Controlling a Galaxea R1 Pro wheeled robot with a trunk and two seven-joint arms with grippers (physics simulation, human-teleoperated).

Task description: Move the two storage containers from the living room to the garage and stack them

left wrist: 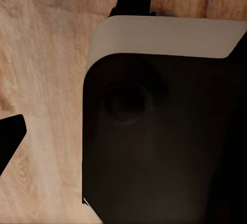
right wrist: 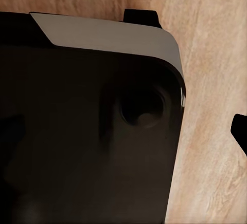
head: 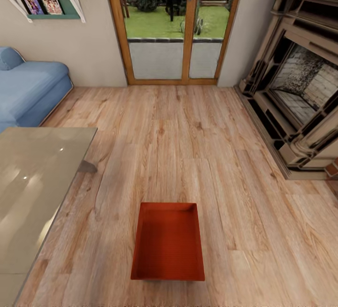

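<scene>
- One orange-red storage box (head: 167, 243) sits on the light wood-plank floor (head: 197, 138) of the living room, open side up and empty, low in the middle of the head view.
- A glass-topped table (head: 33, 180) stands just beside it on the left; a blue sofa (head: 28, 88) lies farther back on that side.
- Wood-framed glass doors (head: 174, 25) close the far wall, and the fireplace (head: 295, 81) fills the right side.
- Left wrist view: the camera looks down past a dark, pale-edged part of the robot's body (left wrist: 164, 131) onto the planks; a dark tip pokes in at the frame edge, and I cannot tell how the left gripper's jaws stand.
- Right wrist view: the same dark body (right wrist: 87, 126) over planks; the right gripper's state cannot be told either.
</scene>
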